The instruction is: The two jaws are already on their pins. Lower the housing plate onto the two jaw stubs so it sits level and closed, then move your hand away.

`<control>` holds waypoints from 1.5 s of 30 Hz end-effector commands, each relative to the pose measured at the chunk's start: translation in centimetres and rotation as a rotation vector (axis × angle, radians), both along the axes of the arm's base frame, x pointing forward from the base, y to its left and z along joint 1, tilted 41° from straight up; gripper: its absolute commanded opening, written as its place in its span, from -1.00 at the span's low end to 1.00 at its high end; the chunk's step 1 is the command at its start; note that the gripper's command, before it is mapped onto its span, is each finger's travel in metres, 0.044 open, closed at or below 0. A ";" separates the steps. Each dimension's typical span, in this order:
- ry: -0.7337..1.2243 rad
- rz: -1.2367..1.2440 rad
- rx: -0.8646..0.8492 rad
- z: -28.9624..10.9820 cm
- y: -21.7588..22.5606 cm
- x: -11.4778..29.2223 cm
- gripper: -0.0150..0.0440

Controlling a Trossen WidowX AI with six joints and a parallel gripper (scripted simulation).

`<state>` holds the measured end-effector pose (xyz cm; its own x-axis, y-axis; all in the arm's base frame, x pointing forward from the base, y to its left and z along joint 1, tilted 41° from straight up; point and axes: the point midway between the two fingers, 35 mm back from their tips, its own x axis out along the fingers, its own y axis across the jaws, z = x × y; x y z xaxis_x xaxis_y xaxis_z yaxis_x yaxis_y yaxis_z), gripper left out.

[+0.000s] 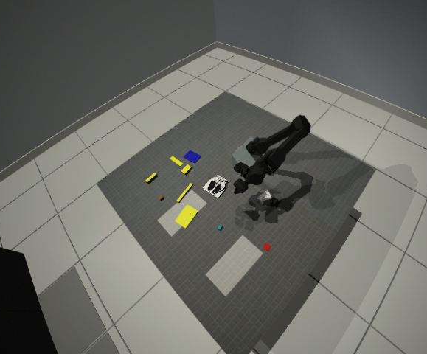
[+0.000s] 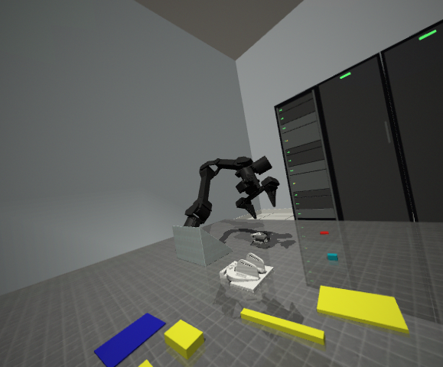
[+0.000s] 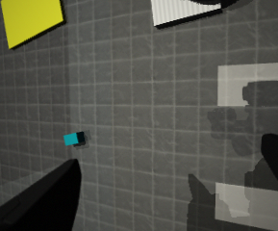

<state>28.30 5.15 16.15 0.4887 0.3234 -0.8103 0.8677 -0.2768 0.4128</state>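
A white base plate lies on the mat, and its ribbed corner shows at the top of the wrist view. Two pale jaws stand side by side on it. A small white piece, apparently the housing plate, lies apart from the base in the arm's shadow; its details are too small to tell. My gripper is wide open and empty, pointing down above the mat. I cannot clearly make out the housing plate in the wrist view.
A teal block, a red block, a yellow plate, a yellow bar and a blue plate lie around. A grey wedge stands by the arm.
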 end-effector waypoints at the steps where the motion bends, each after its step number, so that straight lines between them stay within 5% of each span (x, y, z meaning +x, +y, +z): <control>1: 0.058 0.029 0.069 0.2 1.8 -1.1 1.00; 22: 0.445 0.152 0.366 2.4 9.6 -8.9 1.00; 45: 0.448 0.153 0.371 -1.3 13.0 -8.7 1.00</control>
